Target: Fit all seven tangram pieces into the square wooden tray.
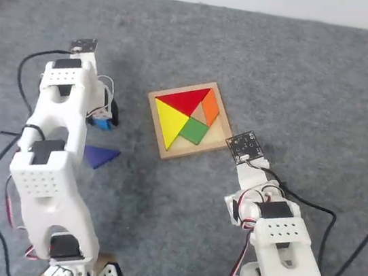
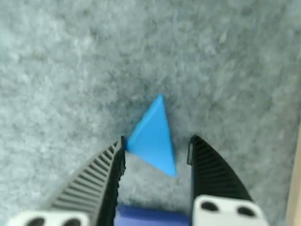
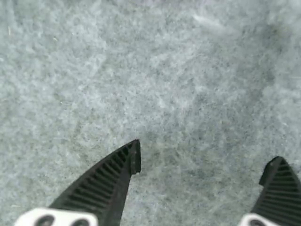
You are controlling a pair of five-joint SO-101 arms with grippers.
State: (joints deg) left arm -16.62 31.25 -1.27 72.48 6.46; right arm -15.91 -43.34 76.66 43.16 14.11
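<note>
My left gripper (image 2: 157, 140) straddles the light blue triangle (image 2: 151, 134), jaws half open and not closed on it; its tip points straight ahead between them; it lies apart from the tray (image 1: 220, 135) — on my left arm's side.

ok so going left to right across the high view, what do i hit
left arm → dark blue triangle → wooden tray → right arm. The light blue piece lies over the same stretch as the dark triangle, so it is left out.
</note>
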